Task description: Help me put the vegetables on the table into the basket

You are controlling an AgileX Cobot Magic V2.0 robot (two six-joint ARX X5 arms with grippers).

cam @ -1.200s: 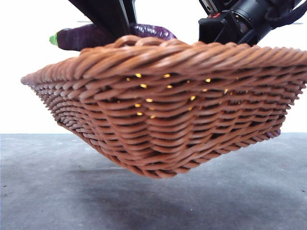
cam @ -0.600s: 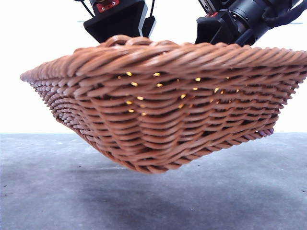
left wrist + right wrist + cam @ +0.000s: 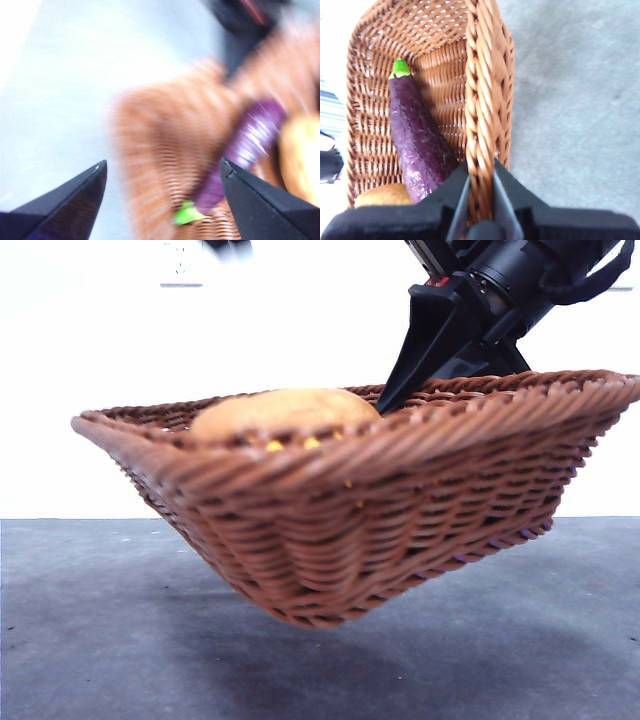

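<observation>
The woven basket (image 3: 400, 500) hangs tilted above the table (image 3: 100, 640). My right gripper (image 3: 481, 175) is shut on the basket's rim (image 3: 479, 100) and comes in from the upper right in the front view (image 3: 400, 390). The purple eggplant (image 3: 417, 140) lies inside along the basket wall, green stem away from the gripper. The brown potato (image 3: 280, 412) rises above the near rim and shows beside the eggplant (image 3: 385, 196). The corn shows only as yellow specks (image 3: 275, 445) behind the rim. My left gripper (image 3: 162, 170) is open and empty, above the basket (image 3: 160, 150) and eggplant (image 3: 245, 150); that view is blurred.
The grey table (image 3: 570, 100) spreads under and beside the basket. A black tip of the left arm (image 3: 228, 246) shows at the top edge of the front view.
The left gripper held the eggplant over the basket, let it go inside and rose out of the front view. The basket tipped, and the potato now shows above its near rim.
</observation>
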